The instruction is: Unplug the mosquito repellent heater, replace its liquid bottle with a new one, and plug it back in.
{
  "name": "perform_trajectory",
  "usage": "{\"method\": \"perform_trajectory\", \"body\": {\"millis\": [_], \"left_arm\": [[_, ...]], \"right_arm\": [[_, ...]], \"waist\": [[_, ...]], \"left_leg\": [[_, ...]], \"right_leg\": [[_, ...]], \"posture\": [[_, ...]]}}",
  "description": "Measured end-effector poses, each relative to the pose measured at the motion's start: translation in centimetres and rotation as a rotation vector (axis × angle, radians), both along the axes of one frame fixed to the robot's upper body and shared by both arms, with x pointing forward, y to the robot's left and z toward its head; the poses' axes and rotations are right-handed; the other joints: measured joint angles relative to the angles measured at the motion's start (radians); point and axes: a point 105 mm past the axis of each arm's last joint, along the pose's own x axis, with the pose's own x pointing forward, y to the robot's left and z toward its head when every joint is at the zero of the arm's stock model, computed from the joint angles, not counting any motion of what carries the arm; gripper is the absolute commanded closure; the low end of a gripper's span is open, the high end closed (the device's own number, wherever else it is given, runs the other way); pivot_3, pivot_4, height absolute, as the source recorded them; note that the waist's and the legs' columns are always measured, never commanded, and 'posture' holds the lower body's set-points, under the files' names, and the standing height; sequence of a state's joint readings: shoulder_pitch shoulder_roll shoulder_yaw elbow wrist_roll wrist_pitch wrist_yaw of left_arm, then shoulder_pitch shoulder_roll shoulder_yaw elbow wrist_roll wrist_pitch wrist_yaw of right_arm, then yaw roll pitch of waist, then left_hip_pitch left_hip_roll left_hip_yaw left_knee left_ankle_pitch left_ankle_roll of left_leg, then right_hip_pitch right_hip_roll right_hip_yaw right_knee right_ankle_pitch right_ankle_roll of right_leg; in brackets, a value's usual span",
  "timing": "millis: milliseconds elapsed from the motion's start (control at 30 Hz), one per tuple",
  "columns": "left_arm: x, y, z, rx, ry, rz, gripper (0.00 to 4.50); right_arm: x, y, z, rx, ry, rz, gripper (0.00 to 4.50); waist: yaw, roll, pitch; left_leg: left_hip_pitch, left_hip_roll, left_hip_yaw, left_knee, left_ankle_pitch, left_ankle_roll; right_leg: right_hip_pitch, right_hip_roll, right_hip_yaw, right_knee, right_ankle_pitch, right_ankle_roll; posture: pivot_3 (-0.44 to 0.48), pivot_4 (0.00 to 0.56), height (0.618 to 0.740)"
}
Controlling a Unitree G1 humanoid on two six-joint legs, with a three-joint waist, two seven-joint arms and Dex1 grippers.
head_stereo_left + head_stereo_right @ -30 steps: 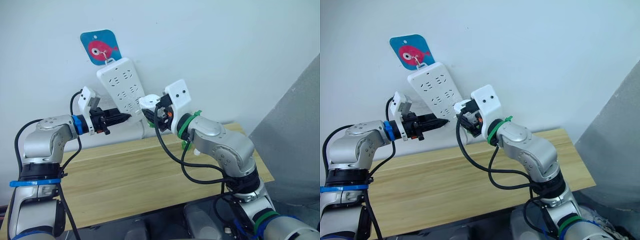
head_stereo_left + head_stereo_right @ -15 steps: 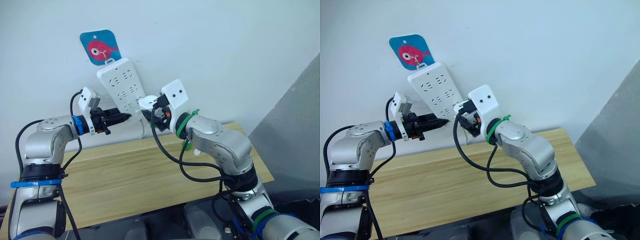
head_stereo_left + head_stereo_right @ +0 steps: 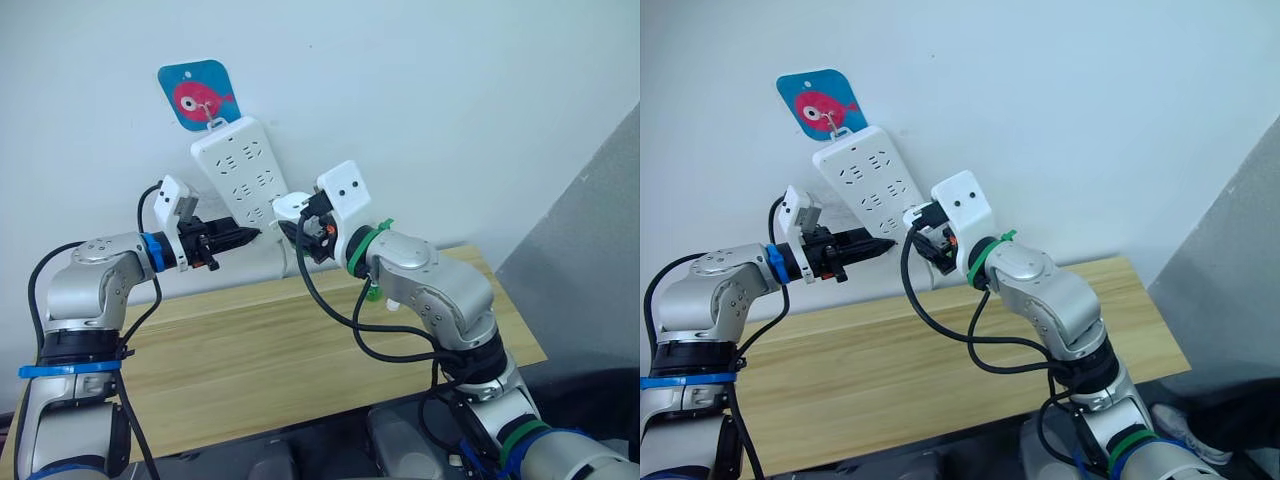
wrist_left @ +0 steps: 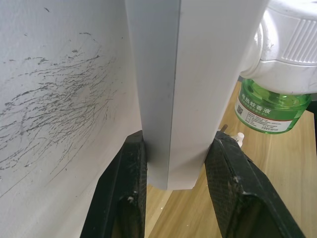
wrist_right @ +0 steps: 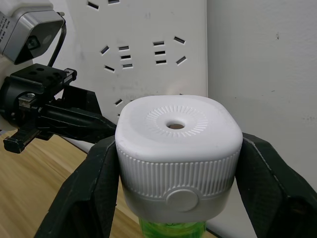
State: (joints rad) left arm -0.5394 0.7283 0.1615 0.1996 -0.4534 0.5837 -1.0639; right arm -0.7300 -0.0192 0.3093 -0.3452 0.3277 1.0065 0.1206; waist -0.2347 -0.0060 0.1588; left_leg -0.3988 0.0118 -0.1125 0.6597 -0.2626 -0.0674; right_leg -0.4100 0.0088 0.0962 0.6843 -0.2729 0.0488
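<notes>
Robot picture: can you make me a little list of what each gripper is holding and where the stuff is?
left gripper: shut on the lower end of the long white plastic power strip
right gripper: shut on the small white rounded plastic heater
heater bottle: green liquid bottle screwed in below the heater
power strip: hangs slanted on the white wall under a blue fish sticker
below: light wooden table

We see the heater (image 5: 179, 148) just right of the power strip's (image 3: 240, 175) lower end — the table (image 3: 260, 360) lies below both.
</notes>
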Motion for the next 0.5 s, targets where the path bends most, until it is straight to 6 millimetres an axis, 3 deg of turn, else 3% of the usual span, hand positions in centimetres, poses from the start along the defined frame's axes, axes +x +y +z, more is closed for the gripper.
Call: {"method": "perform_trajectory", "body": {"millis": [500], "left_arm": [[-0.5,0.3,-0.2,-0.002,0.010,0.012,3.21]], "right_arm": [[-0.1,1.7,-0.1,0.011,0.006,-0.016,1.59]], "waist": [[-0.016,0.000,0.000]], "left_leg": [[0.000,0.000,0.000,0.000,0.000,0.000]], "right_leg": [[0.000,0.000,0.000,0.001,0.000,0.000]], "posture": [[-0.255,0.132,0.734]]}}
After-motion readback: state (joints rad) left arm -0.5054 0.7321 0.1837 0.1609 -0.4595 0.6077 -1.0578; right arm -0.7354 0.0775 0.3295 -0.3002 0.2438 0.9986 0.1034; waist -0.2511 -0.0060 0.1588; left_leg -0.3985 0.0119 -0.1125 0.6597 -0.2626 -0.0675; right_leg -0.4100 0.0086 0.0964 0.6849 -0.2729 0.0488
